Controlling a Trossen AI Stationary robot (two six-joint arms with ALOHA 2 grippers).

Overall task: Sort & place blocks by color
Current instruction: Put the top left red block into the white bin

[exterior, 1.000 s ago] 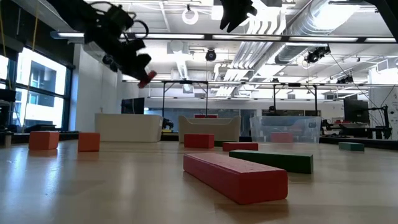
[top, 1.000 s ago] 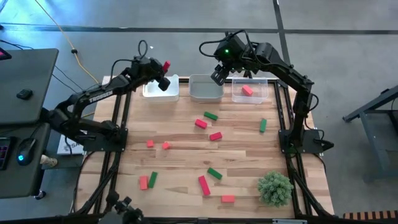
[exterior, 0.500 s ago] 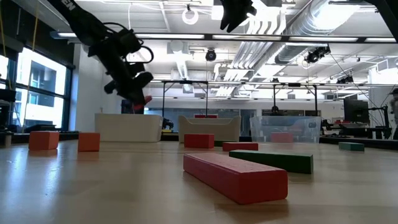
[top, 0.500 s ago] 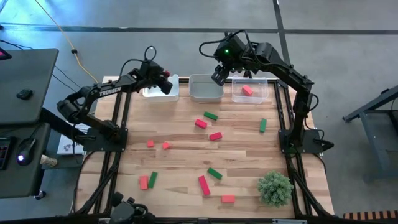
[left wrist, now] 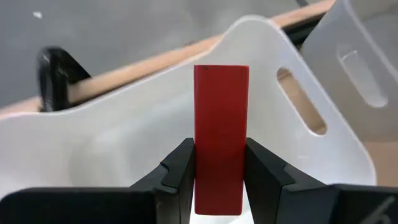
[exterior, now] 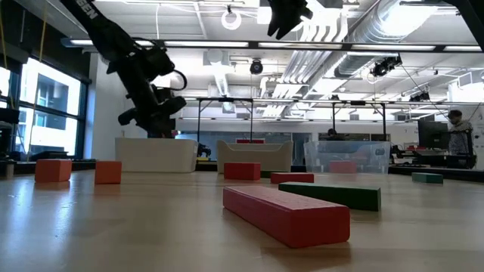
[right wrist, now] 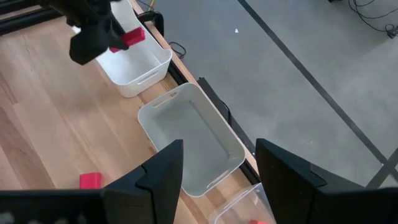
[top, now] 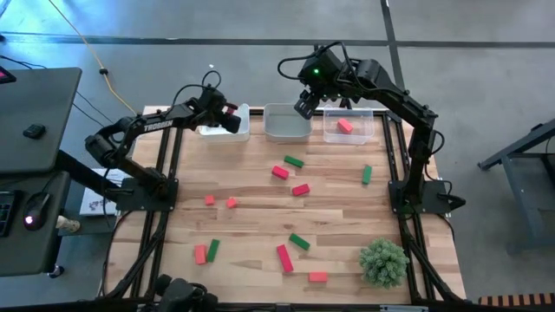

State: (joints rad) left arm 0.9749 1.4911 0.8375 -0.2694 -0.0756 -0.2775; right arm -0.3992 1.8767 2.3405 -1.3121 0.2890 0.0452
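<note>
While the left gripper hangs over the white bin at the far edge of the table in the high view, its fingers pinch a red block. Beside that white bin sits the middle bin, with the right gripper above its far right corner, fingers spread and empty. Beyond the middle bin, the clear bin holds one red block. Nearer than the white bin, loose blocks in red, green and orange lie scattered over the wood, and a green plant stands at the corner farthest from it.

From the low view, the left gripper hovers just above the white bin, and a long red bar lies nearest the camera.

Seen from the left wrist, two dark fingers clamp the red block upright over the white bin.

Through the right wrist view, the parted fingers frame the middle bin, with the white bin just past it.
</note>
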